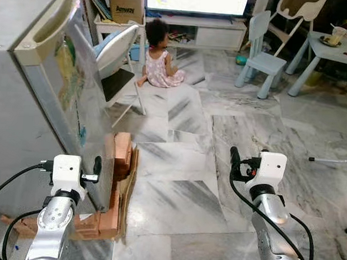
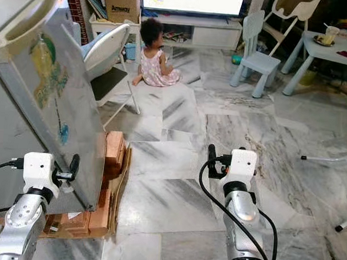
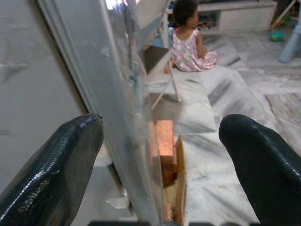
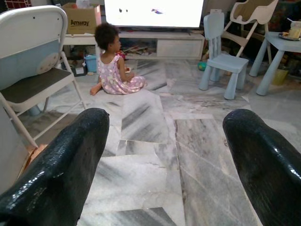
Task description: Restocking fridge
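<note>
We see left gripper (image 3: 160, 155) fingers apart astride fridge door (image 1: 75, 94) edge; right gripper (image 4: 164, 155) spread over marble floor (image 1: 220, 144); child (image 1: 159, 55) seated.

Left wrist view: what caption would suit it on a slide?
Open left claw straddling the edge of the fridge door, bricks below, a child sitting on the marble floor beyond.
</note>
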`<state>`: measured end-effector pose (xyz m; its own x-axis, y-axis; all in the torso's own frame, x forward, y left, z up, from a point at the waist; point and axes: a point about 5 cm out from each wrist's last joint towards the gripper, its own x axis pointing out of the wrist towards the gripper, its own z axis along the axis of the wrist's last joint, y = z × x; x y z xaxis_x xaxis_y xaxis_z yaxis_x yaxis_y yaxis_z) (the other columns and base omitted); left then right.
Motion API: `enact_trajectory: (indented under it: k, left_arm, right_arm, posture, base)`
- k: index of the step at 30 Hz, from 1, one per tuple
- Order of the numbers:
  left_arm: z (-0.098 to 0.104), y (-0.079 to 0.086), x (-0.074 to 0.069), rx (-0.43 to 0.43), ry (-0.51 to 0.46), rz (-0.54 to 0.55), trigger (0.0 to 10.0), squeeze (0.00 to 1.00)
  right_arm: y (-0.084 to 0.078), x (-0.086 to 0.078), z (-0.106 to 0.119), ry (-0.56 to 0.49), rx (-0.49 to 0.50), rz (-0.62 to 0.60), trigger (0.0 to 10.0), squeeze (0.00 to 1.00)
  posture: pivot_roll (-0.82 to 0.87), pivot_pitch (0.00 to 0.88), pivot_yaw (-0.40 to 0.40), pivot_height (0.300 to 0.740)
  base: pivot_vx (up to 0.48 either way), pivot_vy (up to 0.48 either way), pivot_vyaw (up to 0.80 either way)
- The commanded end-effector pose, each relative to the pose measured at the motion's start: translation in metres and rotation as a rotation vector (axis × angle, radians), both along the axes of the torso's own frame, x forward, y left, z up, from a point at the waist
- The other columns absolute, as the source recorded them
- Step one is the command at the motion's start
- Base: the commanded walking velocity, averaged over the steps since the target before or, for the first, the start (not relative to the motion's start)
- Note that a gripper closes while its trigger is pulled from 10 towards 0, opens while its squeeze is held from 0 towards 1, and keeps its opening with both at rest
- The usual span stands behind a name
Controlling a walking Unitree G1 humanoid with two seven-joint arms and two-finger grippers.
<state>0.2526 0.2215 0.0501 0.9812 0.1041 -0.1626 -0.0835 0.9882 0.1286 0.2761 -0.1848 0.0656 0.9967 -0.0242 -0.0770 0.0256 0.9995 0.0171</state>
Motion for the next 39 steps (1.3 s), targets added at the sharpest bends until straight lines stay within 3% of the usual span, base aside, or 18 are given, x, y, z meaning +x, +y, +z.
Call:
enact_trajectory:
  k: [1, 18, 32, 39]
  left_arm:
    - [0.004, 0.001, 0.006, 0.008, -0.018, 0.007, 10.0, 0.00]
    - [0.014, 0.004, 0.037, 0.050, -0.058, 0.045, 10.0, 0.00]
    - [0.004, 0.027, 0.026, 0.109, 0.002, 0.009, 10.0, 0.00]
    - [0.012, 0.018, 0.035, 0.092, -0.023, -0.046, 10.0, 0.00]
  right_arm:
    - [-0.002, 0.001, 0.003, -0.014, -0.006, 0.002, 10.0, 0.00]
    - [0.000, 0.001, 0.007, -0.029, -0.019, 0.022, 10.0, 0.00]
    - [0.001, -0.004, 0.005, -0.024, -0.021, 0.043, 10.0, 0.00]
    - [0.002, -0.003, 0.004, -0.019, -0.033, 0.049, 10.0, 0.00]
  posture:
    - [0.02, 0.000, -0.044, 0.740]
    - [0.00, 0.000, -0.043, 0.740]
    - [0.00, 0.000, -0.040, 0.740]
    - [0.00, 0.000, -0.041, 0.740]
  base:
    - [0.000, 0.000, 0.00]
    - [0.000, 0.000, 0.00]
    - [0.000, 0.000, 0.23]
    - [0.000, 0.000, 0.00]
